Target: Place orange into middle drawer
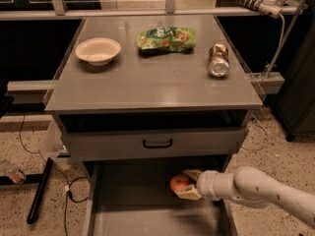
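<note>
The orange (178,182) is between the two fingers of my gripper (183,184), which reaches in from the lower right on a white arm. The gripper is shut on the orange and holds it low over the middle drawer (133,208), just right of its centre. This drawer is pulled out, a wide grey tray with a flat floor and low side walls. I cannot tell whether the orange touches the floor.
Above the open tray is a closed grey drawer front with a black handle (157,143). On the cabinet top (147,85) stand a white bowl (98,50), a green snack bag (166,38) and a can lying on its side (218,60). Cables lie on the floor at left.
</note>
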`<control>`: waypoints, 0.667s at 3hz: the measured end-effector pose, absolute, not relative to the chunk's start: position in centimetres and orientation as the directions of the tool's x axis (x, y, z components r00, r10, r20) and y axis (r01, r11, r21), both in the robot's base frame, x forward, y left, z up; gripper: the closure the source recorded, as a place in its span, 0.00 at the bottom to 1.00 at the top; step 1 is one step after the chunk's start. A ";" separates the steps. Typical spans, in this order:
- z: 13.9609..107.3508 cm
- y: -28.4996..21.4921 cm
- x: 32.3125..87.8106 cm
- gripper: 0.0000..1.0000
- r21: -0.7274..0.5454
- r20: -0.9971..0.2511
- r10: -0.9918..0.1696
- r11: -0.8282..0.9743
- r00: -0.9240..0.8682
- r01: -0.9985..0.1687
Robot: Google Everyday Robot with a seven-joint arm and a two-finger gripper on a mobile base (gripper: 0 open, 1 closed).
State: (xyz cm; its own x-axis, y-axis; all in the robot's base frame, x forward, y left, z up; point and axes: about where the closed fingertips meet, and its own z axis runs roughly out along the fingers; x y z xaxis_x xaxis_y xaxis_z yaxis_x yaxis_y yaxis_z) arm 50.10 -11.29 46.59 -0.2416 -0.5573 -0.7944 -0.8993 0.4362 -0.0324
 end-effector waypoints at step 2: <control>42.3 -9.7 48.7 1.00 -0.013 -0.830 -0.527 0.343 -0.181 -0.939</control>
